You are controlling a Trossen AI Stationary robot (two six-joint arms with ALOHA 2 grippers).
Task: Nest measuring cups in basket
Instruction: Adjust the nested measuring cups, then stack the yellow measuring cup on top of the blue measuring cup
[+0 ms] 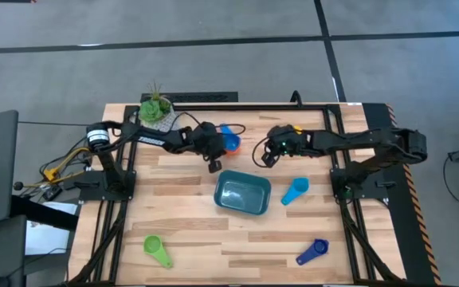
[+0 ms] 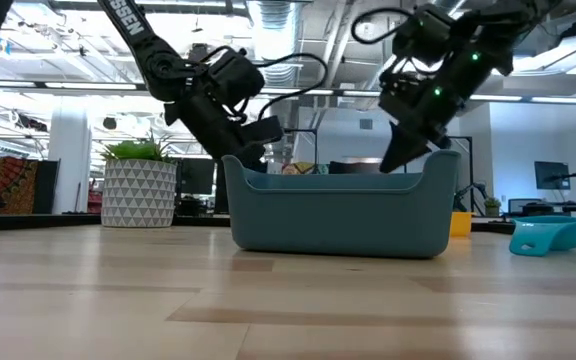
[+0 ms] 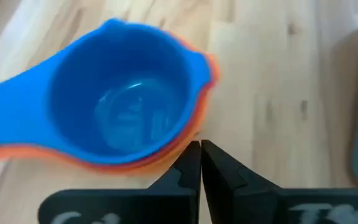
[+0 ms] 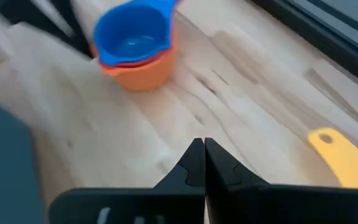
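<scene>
Pale wood planks make up the table (image 1: 190,223), and the teal basket (image 1: 243,194) sits near its middle, nothing visible inside it. Just behind the basket, toward the far edge, a blue cup (image 1: 228,137) sits nested in a red cup inside an orange cup (image 4: 143,73) — the only cups stacked so far.

Both grippers hang close to that stack with fingers pressed together and holding nothing. The left gripper (image 1: 213,165) is the nearer: in its wrist view the stack lies just beyond and to one side of its fingertips, the handles running away from the bowls on the side opposite the fingers. The right gripper (image 1: 259,160) is on the stack's other side, a little farther off, with a yellow cup (image 4: 347,160) (only partly in its wrist view) near it by the far edge.

A light blue cup (image 1: 294,191) lies just right of the basket; a green cup (image 1: 157,249) and a dark blue cup (image 1: 312,252) lie well apart near the front edge. A potted plant (image 1: 157,106) stands at the far left.

Of the red cup I can see only the rim, between the blue and orange cups.
</scene>
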